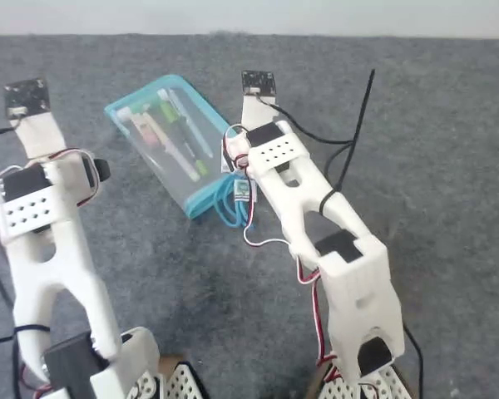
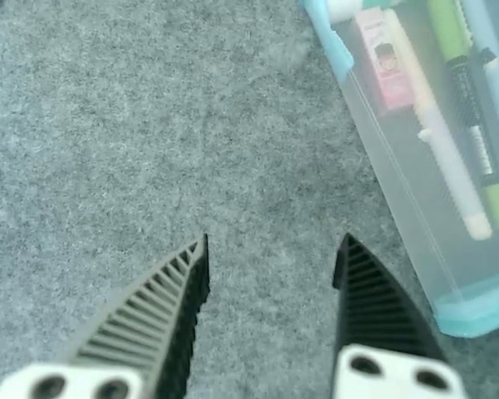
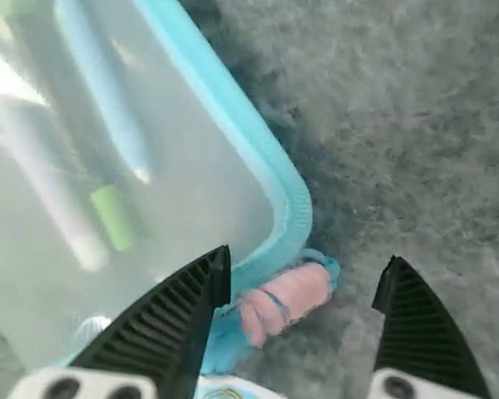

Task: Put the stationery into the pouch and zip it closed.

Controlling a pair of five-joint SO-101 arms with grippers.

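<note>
Right claw (image 3: 309, 254) spread open, hovering astride the pink pull tab (image 3: 287, 299) at the pouch (image 3: 191, 150) corner, nothing pinched yet. Could close on the teal edging instead of the tab, then drag the whole pouch across the grey mat (image 3: 416, 125) rather than run the zip. Left claw (image 2: 275, 238) likewise open, over bare mat just beside the pouch, not bracing it; risks a slide or twist under the pull. Farther in, pens (image 2: 447, 170) lying inside the clear wall; might bunch toward the zip line and snag it if jolted.

Filled pouch (image 1: 170, 145) on grey carpet (image 1: 432, 125), right arm (image 1: 316, 208) beside it
</note>
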